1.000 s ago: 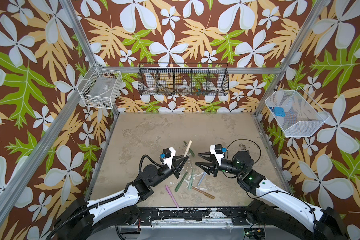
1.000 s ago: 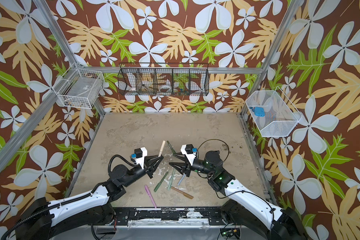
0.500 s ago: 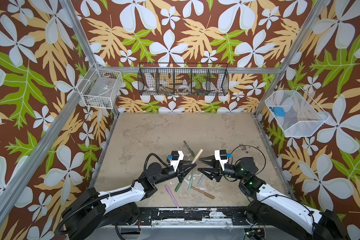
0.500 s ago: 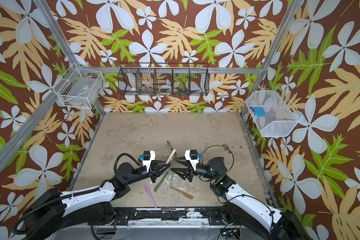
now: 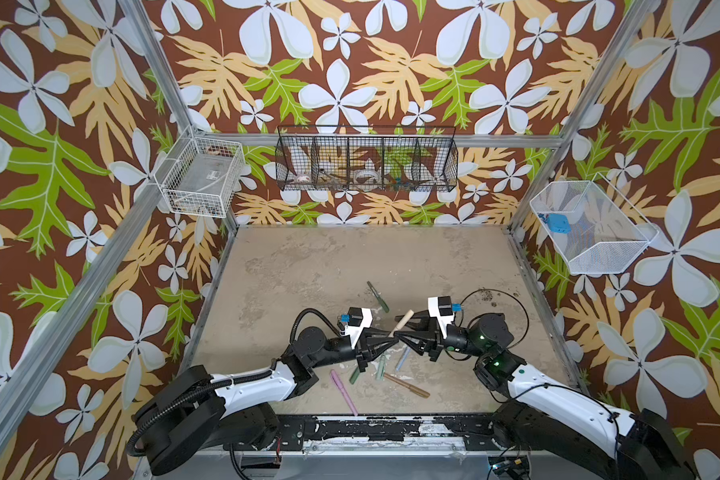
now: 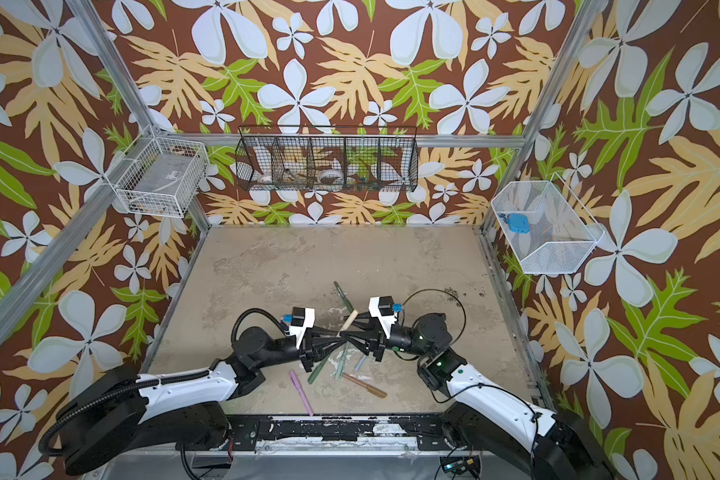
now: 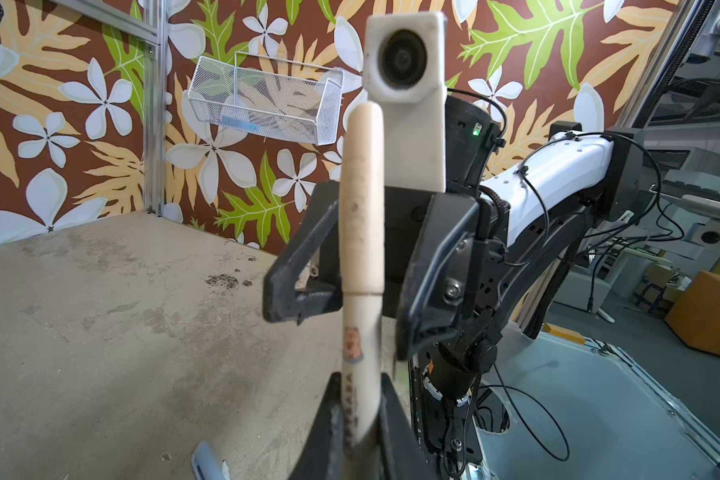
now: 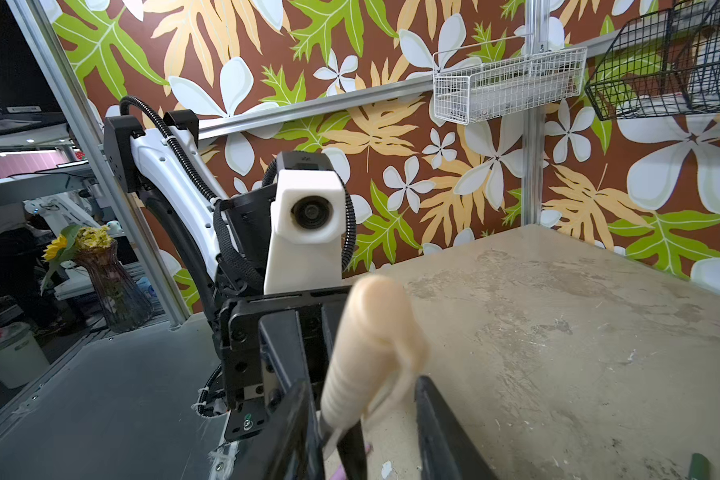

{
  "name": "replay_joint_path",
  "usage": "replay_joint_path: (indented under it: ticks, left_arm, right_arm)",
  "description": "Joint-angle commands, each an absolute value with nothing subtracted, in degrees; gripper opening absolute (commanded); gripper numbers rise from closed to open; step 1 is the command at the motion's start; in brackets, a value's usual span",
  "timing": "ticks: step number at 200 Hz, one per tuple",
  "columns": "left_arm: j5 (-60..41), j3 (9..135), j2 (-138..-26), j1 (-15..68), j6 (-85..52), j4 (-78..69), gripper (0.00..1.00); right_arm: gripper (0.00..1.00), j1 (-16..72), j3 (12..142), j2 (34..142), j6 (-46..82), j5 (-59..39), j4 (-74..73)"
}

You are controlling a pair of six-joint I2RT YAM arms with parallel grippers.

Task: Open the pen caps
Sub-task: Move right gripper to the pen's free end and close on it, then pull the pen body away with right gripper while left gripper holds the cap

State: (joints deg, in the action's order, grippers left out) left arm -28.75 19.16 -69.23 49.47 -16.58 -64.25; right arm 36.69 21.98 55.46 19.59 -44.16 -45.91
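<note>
At the left of the scatter, a pink pen [image 5: 344, 392] lies flat on the surface [image 5: 308, 266] close to its front edge. A dark green pen [image 5: 357, 374] and a pale green pen [image 5: 381, 365] lie just beside it. From where I stand they look full length, so I'd guess their caps are on, though they are too small to be sure. Above them the left hand [image 5: 391, 337] is clamped tight on the barrel of a beige pen [image 7: 360, 374], holding it up off the surface near the middle of the front half. The beige cap [image 7: 361, 199] is seated on the barrel, with the seam closed. The right hand [image 7: 350, 307] reaches in from the other side. Its jaws stand on either side of that cap, with a gap showing, so it has no grip yet. Further right, a light blue pen [image 5: 403, 358] and a brown pen [image 5: 406, 385] lie flat. By my reckoning no cap is off yet. This one needs pinching and pulling, then the others need doing.
</note>
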Motion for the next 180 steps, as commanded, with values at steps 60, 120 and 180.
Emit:
replay_joint_path:
  ticks: [60, 120, 180]
  left_arm:
    - [-29.42, 20.58, -71.77, 50.79, -16.9, -67.5, 0.01]
    - [-29.16, 21.51, -72.78, 51.46, -15.84, -65.94, 0.16]
    - [-17.11, 17.13, -60.95, 51.37, -12.77, -60.92, 0.67]
  right_arm:
    - [0.25, 36.86, 21.91, 55.64, 20.04, -47.38, -50.09]
    - [0.06, 37.86, 22.54, 56.0, 18.46, -47.34, -48.8]
    - [0.0, 38.83, 24.27, 50.74, 10.17, -31.83, -35.55]
